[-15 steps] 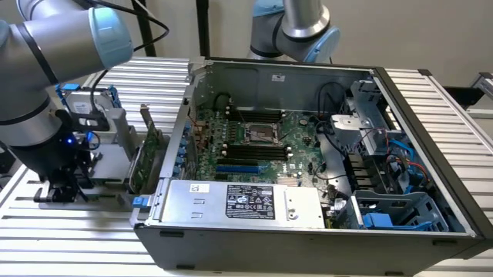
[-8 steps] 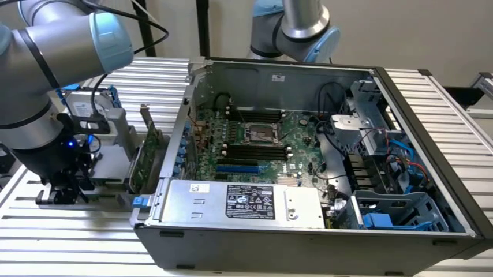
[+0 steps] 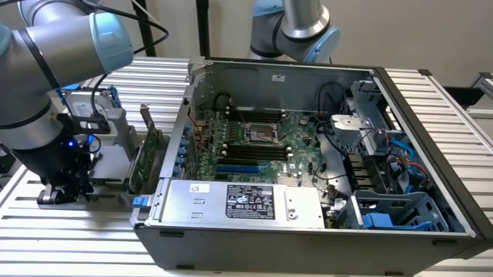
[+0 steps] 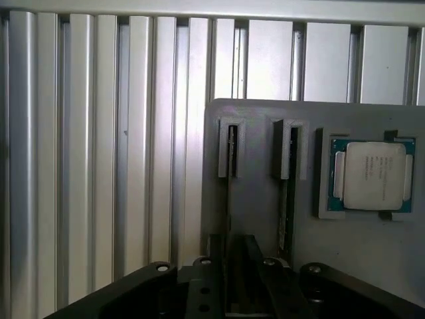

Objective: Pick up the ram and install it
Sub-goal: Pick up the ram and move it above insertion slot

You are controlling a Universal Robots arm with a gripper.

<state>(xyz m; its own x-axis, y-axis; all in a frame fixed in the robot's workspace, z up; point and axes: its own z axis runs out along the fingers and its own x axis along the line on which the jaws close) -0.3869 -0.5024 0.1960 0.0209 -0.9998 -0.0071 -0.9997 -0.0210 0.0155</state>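
Plainly the ram stands on its long edge in a narrow slot of a grey holder, the slot farther from the processor chip that lies flat in its own pocket. A second thin stick stands in the slot between the two. All of this sits out on the slatted table, at the exterior view's left of the open computer case and well apart from the black memory slots on the board inside, so the installing is not yet done. The gripper hangs low over the holder with the ram running straight into its middle channel, though whether it is clamped on the stick or merely astride it I cannot tell. I judge the ram to be very light, stiff and brittle, a thin board that would crack sooner than bend, with smooth faces that could slide under a weak pinch. The best hold looks to be across its two flat faces near the middle of the upper edge, clear of the contact edge down in the slot, and square enough that it does not twist against the slot walls or brush the neighbouring stick
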